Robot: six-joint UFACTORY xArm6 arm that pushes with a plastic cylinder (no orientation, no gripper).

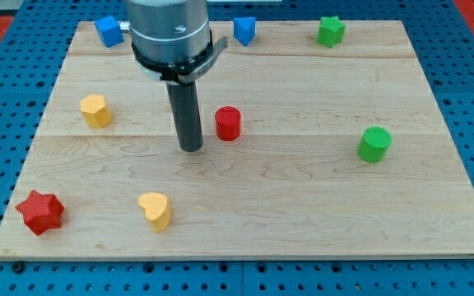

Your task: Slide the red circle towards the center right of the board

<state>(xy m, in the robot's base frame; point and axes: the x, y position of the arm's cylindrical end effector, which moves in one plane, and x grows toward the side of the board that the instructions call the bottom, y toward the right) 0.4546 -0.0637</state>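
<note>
Blue pegboard surrounds the scene, and on it you see a pale wooden tabletop (303,214) filling most of the frame. Coming down from the top of the frame, left of centre, is the arm's grey cylindrical housing (169,33), and from it a straight dark rod drops to the wood; your arm has no gripper, so there is no opening to report. My tip (191,149) rests on the wood a little left of the frame's middle.

Just beside the tip, on its right and slightly higher in the frame, stands the red circle (228,123); a narrow gap shows between them, so they are near but apart. You find it near the centre of the frame, well apart from the right edge.

Among the other blocks, the red star (40,211) sits at the lower left, the green cylinder (374,144) at the middle right, and a yellow heart-like block (155,210) below the tip. Another yellow block (95,110) lies at the middle left. Along the top edge you see a blue block (109,31) at the upper left, a second blue block (244,30) right of the housing, and a green star (331,30) at the upper right.
</note>
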